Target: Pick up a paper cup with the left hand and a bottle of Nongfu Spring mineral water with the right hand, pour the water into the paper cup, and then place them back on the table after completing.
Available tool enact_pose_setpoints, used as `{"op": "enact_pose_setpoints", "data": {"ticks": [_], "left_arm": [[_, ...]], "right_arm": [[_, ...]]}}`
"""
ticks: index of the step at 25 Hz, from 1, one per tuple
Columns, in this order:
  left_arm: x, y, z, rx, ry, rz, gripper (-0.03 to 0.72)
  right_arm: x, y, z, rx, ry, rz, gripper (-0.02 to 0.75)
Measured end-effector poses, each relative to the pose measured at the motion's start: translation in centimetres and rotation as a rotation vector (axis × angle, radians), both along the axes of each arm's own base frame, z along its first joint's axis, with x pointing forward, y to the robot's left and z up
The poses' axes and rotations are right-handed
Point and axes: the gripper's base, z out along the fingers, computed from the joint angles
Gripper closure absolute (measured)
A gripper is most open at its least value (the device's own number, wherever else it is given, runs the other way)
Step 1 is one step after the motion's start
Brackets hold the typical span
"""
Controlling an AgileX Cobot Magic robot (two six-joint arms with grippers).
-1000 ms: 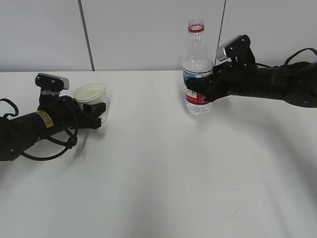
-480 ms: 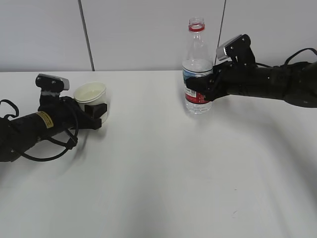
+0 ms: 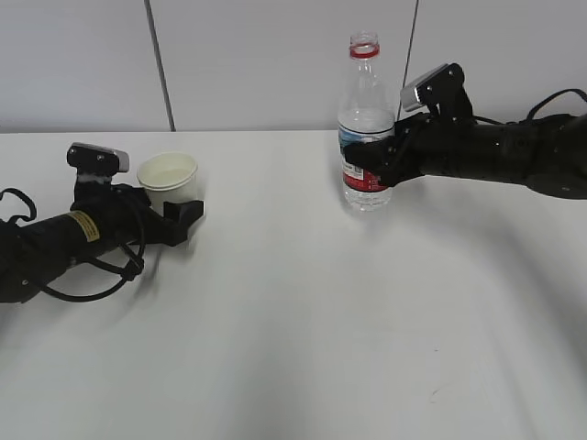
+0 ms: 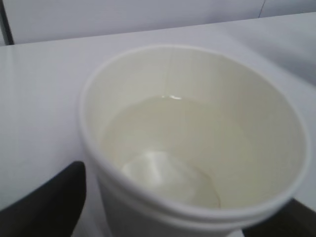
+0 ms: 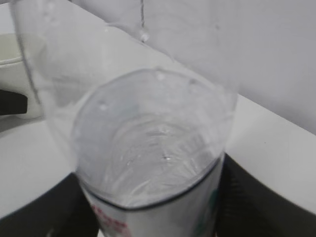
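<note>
Exterior view compared with the moment before: found the left fingers (image 3: 186, 213) spread wider and released, no more pressed on the paper cup (image 3: 168, 179). Saw the paper cup standing upright on the worktop (image 3: 293, 330), at the left, between the released fingers but apart from the near one. Confirmed from the left wrist view: clear water (image 4: 168, 143) lying in the bottom part of the cup. Found no change at the right: right fingers (image 3: 367, 165) clenched around the labelled part of the bottle (image 3: 365, 110), with the bottle upright, open at the top, its base apparently held a little above the worktop, partly filled. Judged from this: pouring done, cup already given back to the worktop, only the bottle waiting to be let go. Counted one paper cup, one bottle, two arms.
</note>
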Motion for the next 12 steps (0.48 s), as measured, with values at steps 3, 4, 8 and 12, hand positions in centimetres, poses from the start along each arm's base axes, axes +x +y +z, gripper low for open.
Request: {"op": "enact_pose_setpoints", "data": {"ticks": [3, 4, 8, 12], "left_arm": [[-0.01, 0.03, -0.10, 0.003, 0.006, 0.003, 0.099], [0.00, 0.03, -0.09, 0.003, 0.006, 0.003, 0.097], [-0.01, -0.06, 0.15, -0.016, -0.018, -0.003, 0.095], [-0.06, -0.07, 0.20, -0.020, -0.023, -0.004, 0.095]], "right_arm": [[0.00, 0.00, 0.00, 0.000, 0.000, 0.000, 0.301], [0.00, 0.00, 0.00, 0.000, 0.000, 0.000, 0.301], [0.01, -0.01, 0.01, 0.002, 0.000, -0.002, 0.301], [0.06, -0.03, -0.15, 0.007, 0.005, -0.008, 0.301]]}}
